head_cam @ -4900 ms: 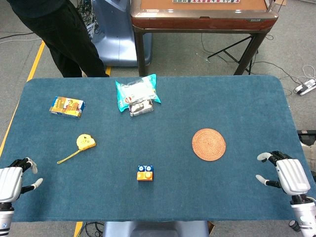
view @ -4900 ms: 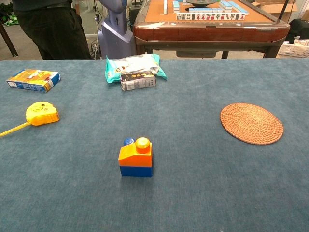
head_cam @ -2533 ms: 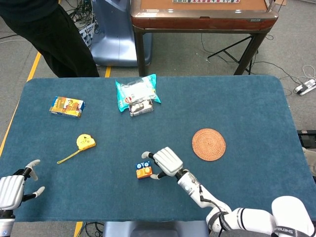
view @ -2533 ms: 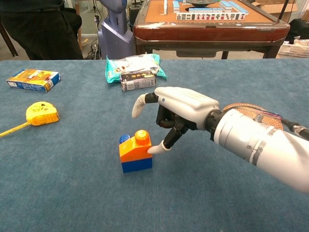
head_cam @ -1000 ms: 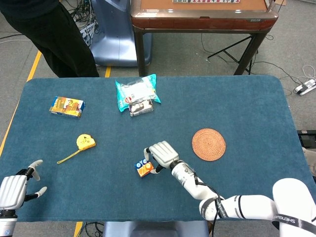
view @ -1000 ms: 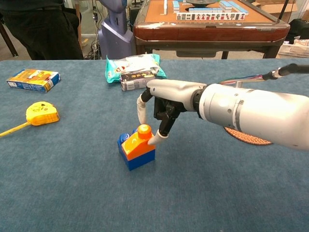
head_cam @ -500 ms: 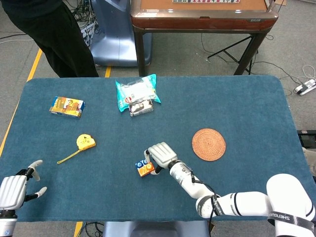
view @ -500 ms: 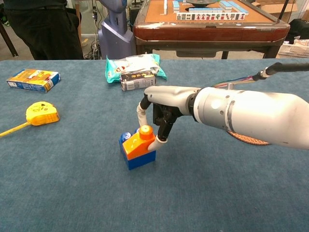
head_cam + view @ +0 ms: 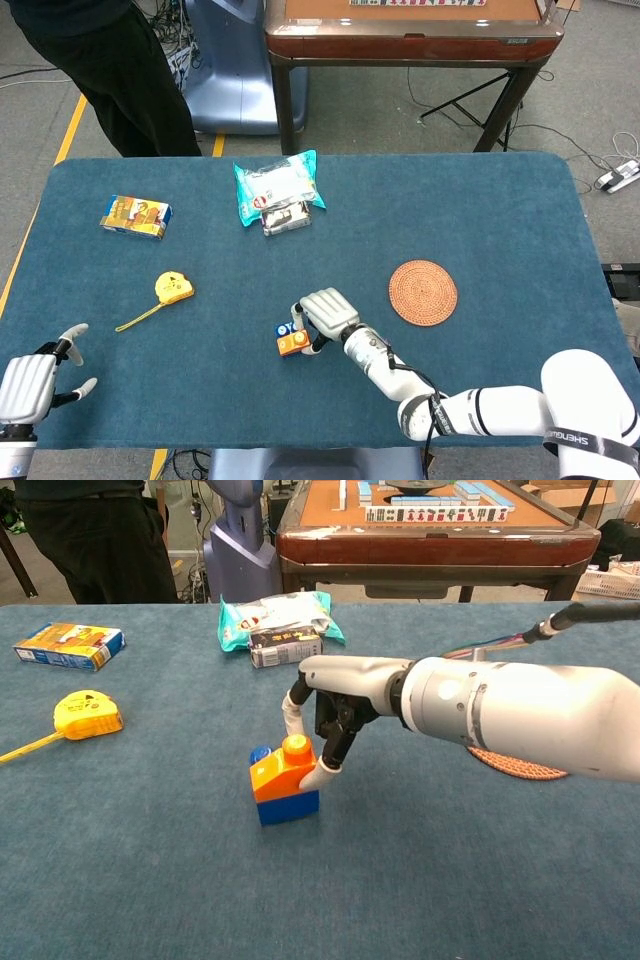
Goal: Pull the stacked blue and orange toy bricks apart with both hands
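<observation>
1. Stacked bricks sit near the desk's (image 9: 500, 200) front-middle: orange brick (image 9: 281, 772) on top of blue brick (image 9: 288, 806), still joined, resting on the cloth.
2. Right hand (image 9: 345, 695) reaches in from the right; its fingers (image 9: 322, 772) pinch the orange brick, one at the right face, another at the back by the stud. Grip looks light, fingertip only. Prob. taken on the top brick so the lower one is left free for the other hand.
3. Left hand (image 9: 28, 385) is at the front-left desk corner, well apart from the bricks, fingers spread, holding nothing. Not in chest view.
4. Judgement: step in hand = securing the top brick w/ right; the pull can't start until the left comes over and takes the blue one.
5. Open room: bare cloth all round the bricks, esp. to the left, so the left hand's path looks free. Yellow tape measure (image 9: 173, 288) w/ its strap lies off to the left, away from a direct line along the front edge.
6. Woven coaster (image 9: 423, 292) lies right of the bricks, near the right forearm. Snack packets (image 9: 279, 190) and small box (image 9: 136, 215) are far back, no hindrance.
7. Risk: bricks are fairly close to the front edge; a sideways tug could slide or tip them if the pinch slips.
</observation>
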`<state>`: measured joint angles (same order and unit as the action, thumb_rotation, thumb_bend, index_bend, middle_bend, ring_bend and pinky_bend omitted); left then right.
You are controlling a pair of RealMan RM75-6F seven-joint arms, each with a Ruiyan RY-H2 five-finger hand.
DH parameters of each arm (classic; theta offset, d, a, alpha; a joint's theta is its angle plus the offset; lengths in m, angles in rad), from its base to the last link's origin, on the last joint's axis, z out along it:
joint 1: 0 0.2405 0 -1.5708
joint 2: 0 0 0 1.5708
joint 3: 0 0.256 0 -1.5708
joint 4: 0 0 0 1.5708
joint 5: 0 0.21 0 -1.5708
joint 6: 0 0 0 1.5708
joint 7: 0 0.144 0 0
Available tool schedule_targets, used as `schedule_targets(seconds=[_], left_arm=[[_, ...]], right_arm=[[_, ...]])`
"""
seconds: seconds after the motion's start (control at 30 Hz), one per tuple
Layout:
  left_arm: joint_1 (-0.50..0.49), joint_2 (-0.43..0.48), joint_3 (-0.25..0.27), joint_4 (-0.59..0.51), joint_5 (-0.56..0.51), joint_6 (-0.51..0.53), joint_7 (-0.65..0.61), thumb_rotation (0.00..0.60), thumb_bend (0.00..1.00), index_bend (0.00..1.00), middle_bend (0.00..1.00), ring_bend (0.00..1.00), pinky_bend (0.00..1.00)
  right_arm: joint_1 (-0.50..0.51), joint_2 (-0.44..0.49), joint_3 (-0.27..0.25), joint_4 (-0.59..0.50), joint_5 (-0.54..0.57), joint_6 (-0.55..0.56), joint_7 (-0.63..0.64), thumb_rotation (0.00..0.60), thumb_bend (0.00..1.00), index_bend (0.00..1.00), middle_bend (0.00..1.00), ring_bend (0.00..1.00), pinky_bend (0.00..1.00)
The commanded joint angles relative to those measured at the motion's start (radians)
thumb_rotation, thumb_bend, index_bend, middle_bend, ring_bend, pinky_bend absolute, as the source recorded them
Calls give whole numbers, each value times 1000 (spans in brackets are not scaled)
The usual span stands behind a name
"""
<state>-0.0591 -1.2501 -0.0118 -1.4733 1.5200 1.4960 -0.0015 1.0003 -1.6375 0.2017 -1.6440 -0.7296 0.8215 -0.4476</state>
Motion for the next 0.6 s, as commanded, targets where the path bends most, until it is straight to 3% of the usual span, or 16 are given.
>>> schedule_targets(seconds=[0.03,0.17,0.37,0.53,0.6], left_arm=[[-6,8,-7,-18,0,-3,-15,600,112,243,536,459,706],[-29,34,-27,-74,-3,-20,-50,600,112,247,546,472,717],[-101,89,-79,-205,-19,-90,-105,600,112,255,691,576,796],[-191,120,-154,-319,-72,-180,-123,600,111,255,796,650,899],[-228,124,-186,-351,-103,-218,-130,600,111,262,901,731,968]], right_arm=[[-9,37,16,-31,-13,-16,44,600,489,670,1000,1000,1000],[-27,98,38,-80,-49,-18,100,600,502,675,1000,1000,1000],[-64,212,70,-178,-106,16,160,600,509,675,1000,1000,1000],[-89,311,103,-265,-128,36,210,600,510,676,1000,1000,1000],[-96,344,115,-292,-133,42,225,600,510,675,1000,1000,1000]])
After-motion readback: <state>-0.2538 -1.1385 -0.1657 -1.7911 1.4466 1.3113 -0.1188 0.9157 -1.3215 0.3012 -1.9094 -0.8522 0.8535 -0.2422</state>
